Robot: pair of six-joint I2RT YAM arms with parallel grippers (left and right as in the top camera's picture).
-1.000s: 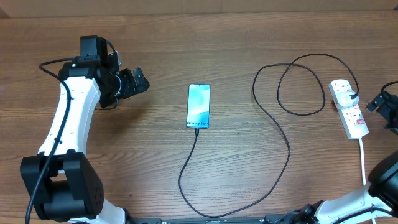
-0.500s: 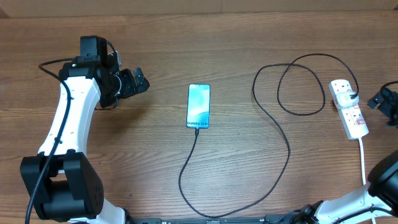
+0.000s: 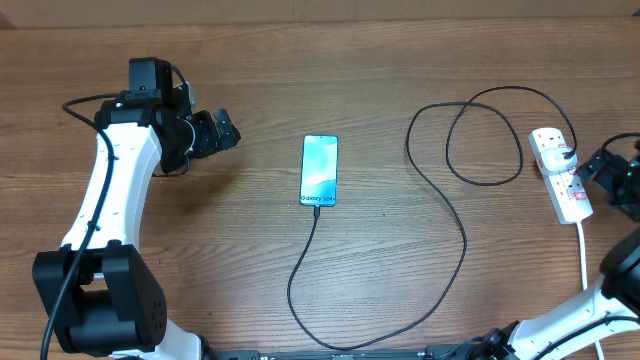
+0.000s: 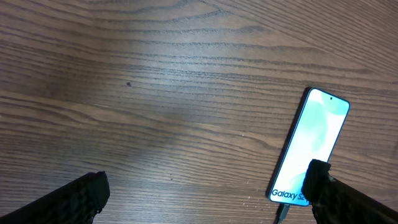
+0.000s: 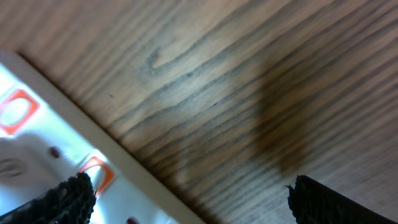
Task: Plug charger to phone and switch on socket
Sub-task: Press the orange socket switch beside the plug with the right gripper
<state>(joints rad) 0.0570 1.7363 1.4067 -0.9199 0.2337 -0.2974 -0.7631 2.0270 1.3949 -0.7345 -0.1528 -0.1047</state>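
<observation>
The phone (image 3: 320,170) lies mid-table with its light-blue screen lit; it also shows in the left wrist view (image 4: 309,154). The charger cable (image 3: 440,200) loops from the white plug in the socket to the phone's near end, where its plug tip (image 3: 316,211) sits at the phone's port. The socket, a white power strip (image 3: 560,172) with red switches, lies at the right and shows in the right wrist view (image 5: 50,162). My left gripper (image 3: 222,131) is open and empty, left of the phone. My right gripper (image 3: 598,168) is open, just right of the strip and close above it.
The strip's white cord (image 3: 584,262) runs toward the near edge at the right. The cable makes a wide loop (image 3: 485,135) between phone and strip. Bare wooden table (image 3: 400,60) lies all round.
My right gripper has moved left toward the power strip. The left arm, phone and cable have not moved.
</observation>
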